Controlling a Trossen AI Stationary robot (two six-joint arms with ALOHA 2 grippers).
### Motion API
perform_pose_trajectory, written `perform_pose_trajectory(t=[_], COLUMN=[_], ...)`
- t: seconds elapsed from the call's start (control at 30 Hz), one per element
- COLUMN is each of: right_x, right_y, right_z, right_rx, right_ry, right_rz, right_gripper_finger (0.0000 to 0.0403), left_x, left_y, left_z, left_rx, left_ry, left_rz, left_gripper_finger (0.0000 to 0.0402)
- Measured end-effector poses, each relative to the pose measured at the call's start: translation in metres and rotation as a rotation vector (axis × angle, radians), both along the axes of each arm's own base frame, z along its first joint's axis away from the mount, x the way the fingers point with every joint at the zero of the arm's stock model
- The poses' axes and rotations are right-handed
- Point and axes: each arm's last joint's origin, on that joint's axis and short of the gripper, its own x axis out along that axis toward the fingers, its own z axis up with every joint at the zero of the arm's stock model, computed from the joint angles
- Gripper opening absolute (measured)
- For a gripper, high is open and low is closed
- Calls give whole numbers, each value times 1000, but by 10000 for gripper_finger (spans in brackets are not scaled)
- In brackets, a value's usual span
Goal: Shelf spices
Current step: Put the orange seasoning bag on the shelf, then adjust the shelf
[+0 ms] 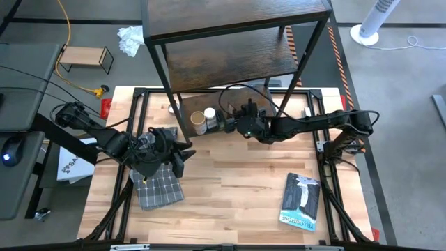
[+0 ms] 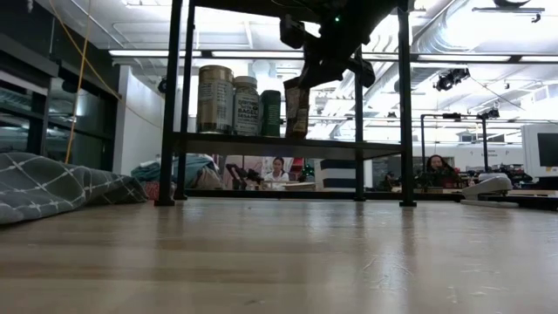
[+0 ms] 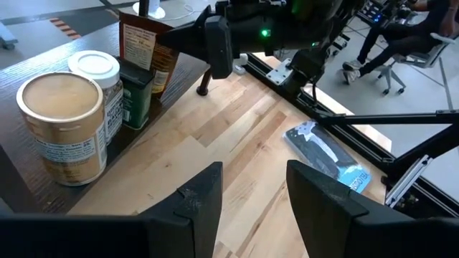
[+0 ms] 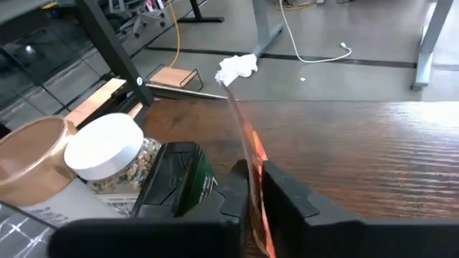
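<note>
Nearest, at the lower right of the high view, a blue-and-white book point(image 1: 301, 201) lies on the table point(image 1: 237, 188); its title is too small to read. Left of centre, the left tool point(image 1: 182, 156) hangs with fingers apart beside a grey checked cloth point(image 1: 157, 189). Farther back, the right tool point(image 1: 233, 123) is clamped on a thin spice packet point(image 4: 247, 154) at the shelf point(image 1: 230, 66), beside a green tin point(image 3: 136, 97), a white-capped jar point(image 3: 99, 72) and a tan canister point(image 3: 61, 125), labels unreadable.

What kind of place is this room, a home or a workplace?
Probably a robotics lab or workshop: people sit at desks behind the table, ceiling strip lights run overhead, and a yellow cable lies on the floor.
</note>
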Motion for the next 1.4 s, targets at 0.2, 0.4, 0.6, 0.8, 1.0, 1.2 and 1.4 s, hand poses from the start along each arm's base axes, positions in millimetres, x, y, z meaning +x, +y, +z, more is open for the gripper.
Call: perform_pose_trajectory(t=[0.2,0.4,0.6,0.8,1.0,1.2,1.4], right_x=[0,-19,-63,-121,-167,-181,-199], right_y=[0,1,25,59,66,39,5], right_z=[0,27,53,38,9,-13,7], right_rx=[3,36,132,234,229,198,87], right_ry=[15,82,205,464,350,160,123], right_rz=[27,185,320,106,-386,-573,-703], right_gripper_finger=[83,121,90,11,3,1,0], left_x=[0,-21,-51,-55,-54,-56,-58], left_y=[0,5,8,9,14,16,19], left_z=[0,7,13,8,-3,-1,1], left_rx=[-2,-7,29,67,40,17,1], left_ry=[3,10,-37,-45,-42,-53,-57], left_rz=[-6,-18,59,97,142,141,137], left_gripper_finger=[152,152,152,152,152,152,152])
